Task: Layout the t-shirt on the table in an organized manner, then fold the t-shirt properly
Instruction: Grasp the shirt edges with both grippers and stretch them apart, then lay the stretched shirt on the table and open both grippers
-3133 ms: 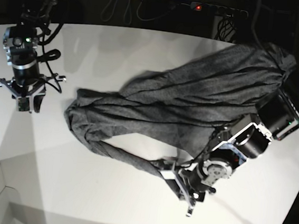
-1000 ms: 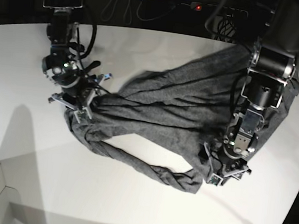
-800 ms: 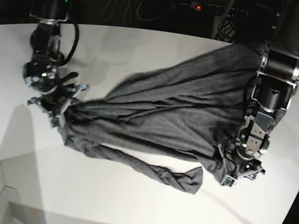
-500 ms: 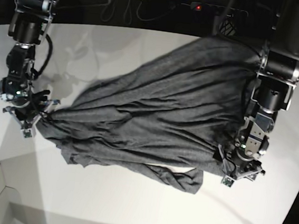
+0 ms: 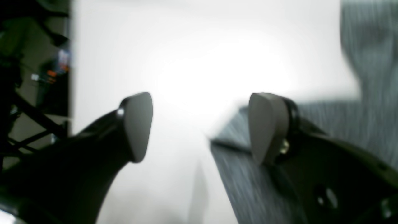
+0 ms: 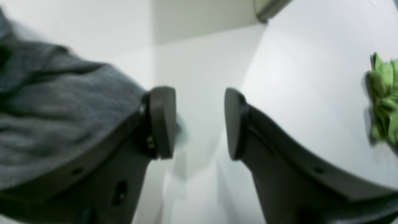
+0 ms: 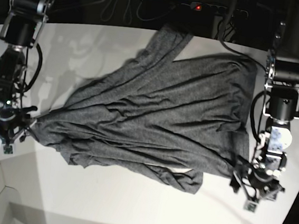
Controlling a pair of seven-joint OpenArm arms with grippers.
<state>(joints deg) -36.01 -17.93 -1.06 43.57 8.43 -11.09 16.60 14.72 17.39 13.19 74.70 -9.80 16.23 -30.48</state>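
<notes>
**A:** Which step is this?

**B:** Laying out, I judge. The t-shirt lies stretched across the middle of the desk, wrinkled, one flap folded under at lower centre and a strip trailing toward the top edge.

**A:** And the pincers?

**B:** The left pincer at lower right stands released, cloth just beside one pad. The right pincer at far left is parted too, nothing between its pads (shirt edge right alongside).

**A:** Next?

**B:** Probably regrasping to spread the bunched parts flat.

**A:** Count?

**B:** One shirt, one desk, two pincers.
</notes>
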